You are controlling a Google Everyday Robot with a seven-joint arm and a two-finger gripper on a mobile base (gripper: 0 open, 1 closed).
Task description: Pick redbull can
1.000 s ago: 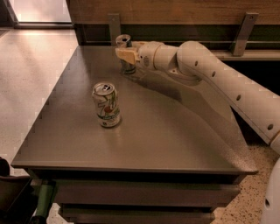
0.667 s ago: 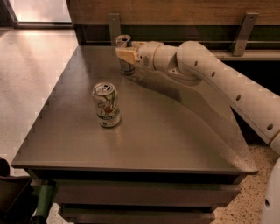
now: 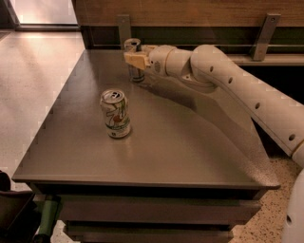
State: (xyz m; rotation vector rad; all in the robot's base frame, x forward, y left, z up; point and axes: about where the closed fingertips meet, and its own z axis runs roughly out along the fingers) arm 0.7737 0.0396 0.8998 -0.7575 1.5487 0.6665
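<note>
The redbull can (image 3: 132, 45) stands upright near the far edge of the desk (image 3: 180, 142), a little left of the middle. It is slim, with a silver top, and its lower body shows below the claw (image 3: 135, 57). The claw is at the can, level with its upper half, and its tan end crosses in front of the can's body, so that only the top and the foot of the can are plain to see. The can's base seems to rest on the desk. From this angle I cannot tell whether the claw is pinching the can or is merely spread around it.

The white arm (image 3: 228, 76) reaches in from the right side, running low over the far right part of the desk, with its thick rounded wrist just to the right of the can. Its shadow falls on the grey surface beneath it.

A wider white can with green markings (image 3: 115, 114) stands upright nearer the front, left of the middle, well apart from the redbull can and from the claw. Its opened top faces up.

Behind the desk runs a wooden panel (image 3: 190, 12) with two metal brackets (image 3: 265, 33) fixed to it. To the left lies pale, shiny floor (image 3: 33, 71).
</note>
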